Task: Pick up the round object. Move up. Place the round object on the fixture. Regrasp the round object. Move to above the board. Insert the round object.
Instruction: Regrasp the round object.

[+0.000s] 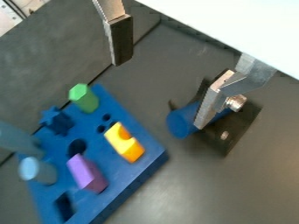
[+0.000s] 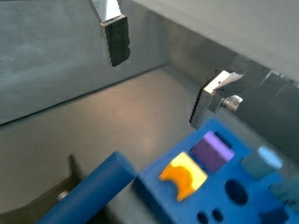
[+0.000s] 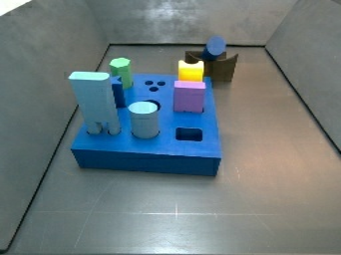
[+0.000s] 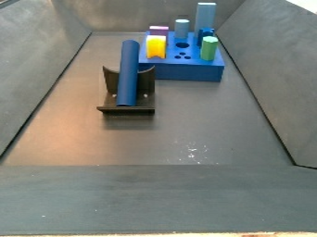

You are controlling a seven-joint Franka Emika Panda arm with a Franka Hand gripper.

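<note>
Round object [image 4: 129,72] leans on fixture [image 4: 126,104], apart from the open gripper [image 1: 176,66].

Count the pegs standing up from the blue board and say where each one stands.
6, none seen hidden on the board: pale blue block and pale blue cylinder nearest the camera, green cylinder, dark blue star-shaped piece, purple block and yellow block behind. The gripper, open, holds nothing.

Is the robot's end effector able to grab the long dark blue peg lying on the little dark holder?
Probably yes. The end effector is open and holds nothing, and the round object leans uncovered on the fixture, apart from the board.
</note>
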